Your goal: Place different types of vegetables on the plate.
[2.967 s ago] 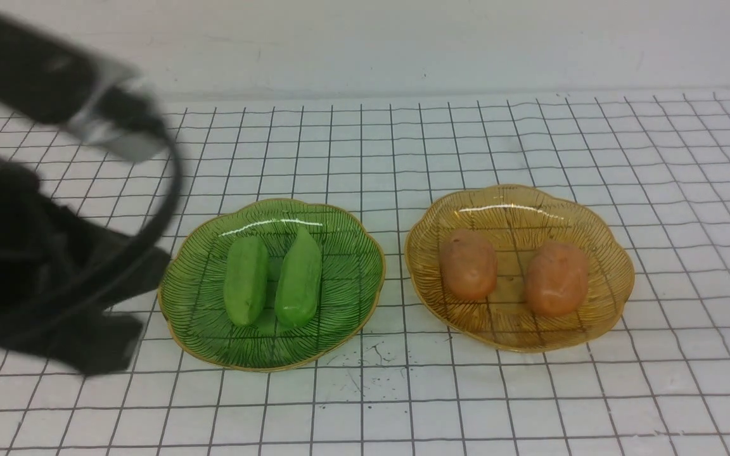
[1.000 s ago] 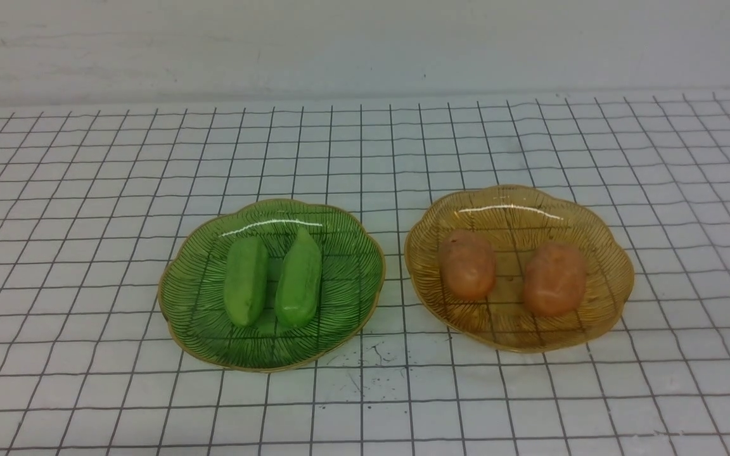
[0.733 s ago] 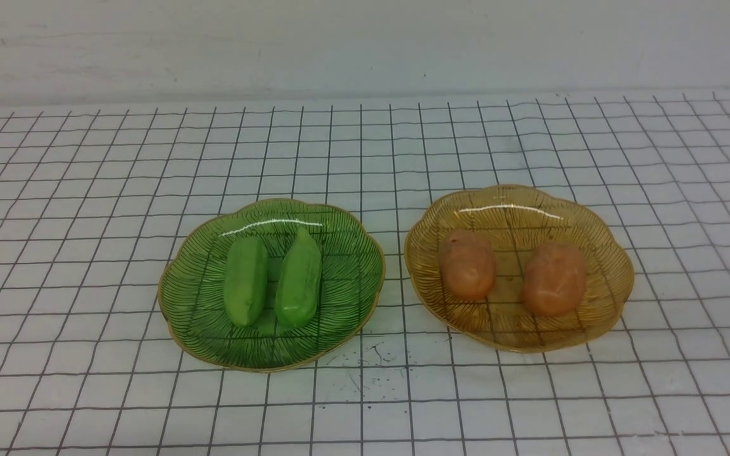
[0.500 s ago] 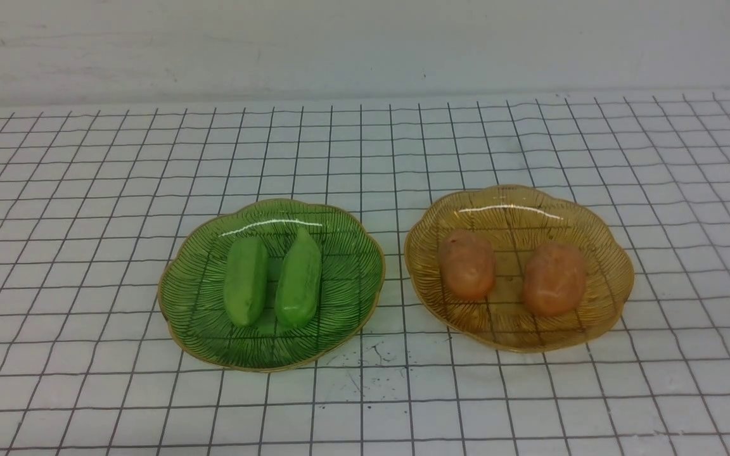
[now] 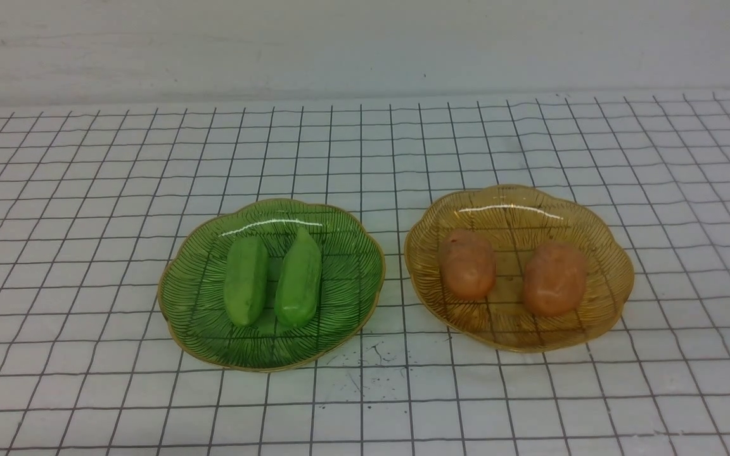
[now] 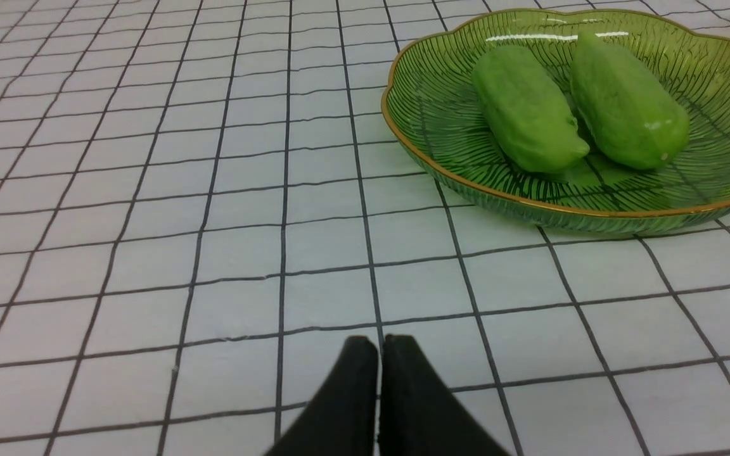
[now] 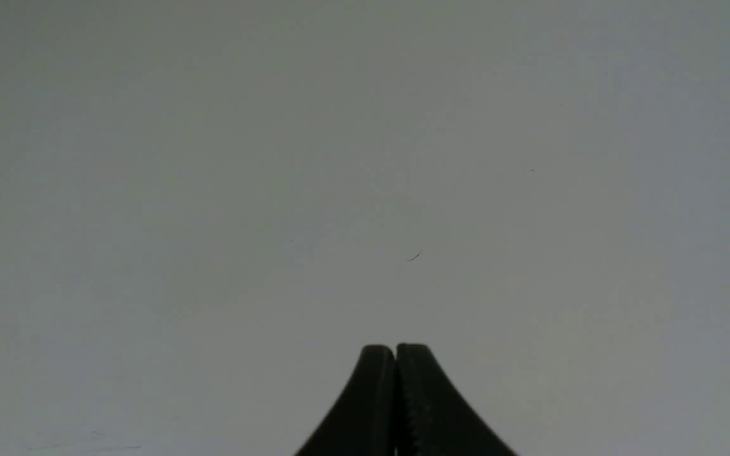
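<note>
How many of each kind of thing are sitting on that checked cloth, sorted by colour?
Light-green cucumber-like vegetables: 2, left one and right one, both in the green plate.
Orange-brown potato-like vegetables: 2, left one and right one, both in the amber plate.
Green plate: 1
Amber plate: 1
Total: 6 things.

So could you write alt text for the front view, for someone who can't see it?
Two glass plates sit side by side on a white gridded table: a green plate holding two light-green cucumbers, and an amber plate to its right holding two orange-brown potatoes. No robot arm shows.
</note>
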